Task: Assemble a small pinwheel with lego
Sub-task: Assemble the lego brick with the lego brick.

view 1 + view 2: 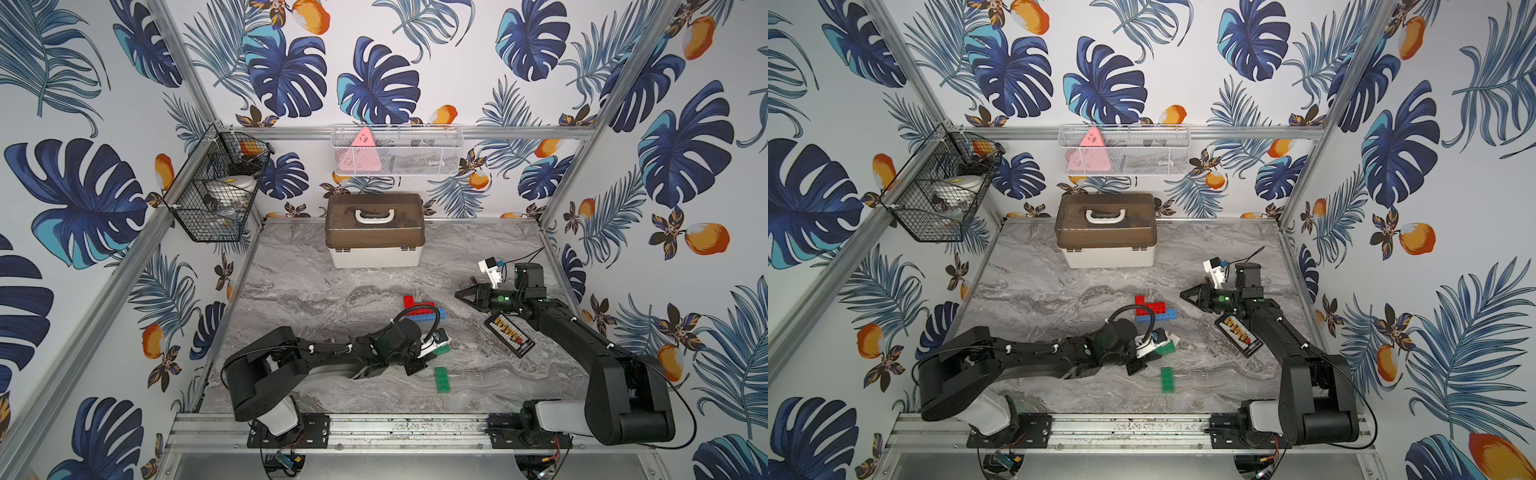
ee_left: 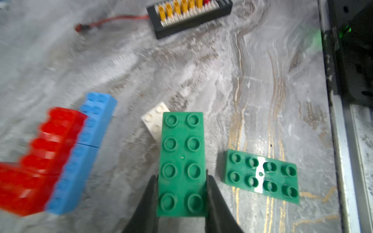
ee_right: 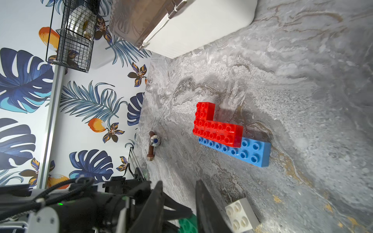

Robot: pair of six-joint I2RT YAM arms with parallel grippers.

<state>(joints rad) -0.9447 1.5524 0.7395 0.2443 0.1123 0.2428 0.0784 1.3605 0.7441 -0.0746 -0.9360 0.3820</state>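
**Green brick in hand, pinwheel half built.** Your left gripper (image 2: 181, 177) has its fingers clamped on the two long sides of a green brick (image 2: 182, 149), right at the brick's near end. In both top views it sits just below mid-frame.

The pinwheel (image 1: 420, 311) so far is two red bricks (image 3: 216, 127) in an L, pressed onto a row of two blue bricks (image 3: 242, 150). It sits at the centre of the marble table (image 1: 316, 291), just above that gripper in the top views. A white brick (image 2: 154, 121) lies at the held brick's far end, and the frames do not show whether the two touch. A second green brick (image 1: 442, 379) lies loose at lower centre.

Your right gripper (image 3: 179, 181), right of centre, has its fingers a little apart with nothing between them.

- **Lift:** With so short a hold, the brick will probably lever in the jaws, so lift it straight up, clear of the white brick, before you swing.
- **Carry and press:** Keep it level with the studs up, line it squarely over the studs it is to join, then press straight down rather than at an angle.
- **Brace:** The build looks free to slide on the smooth table, so consider steadying it with the right gripper first.
- **Clearance:** Mind the black board (image 1: 509, 334) under the right arm.
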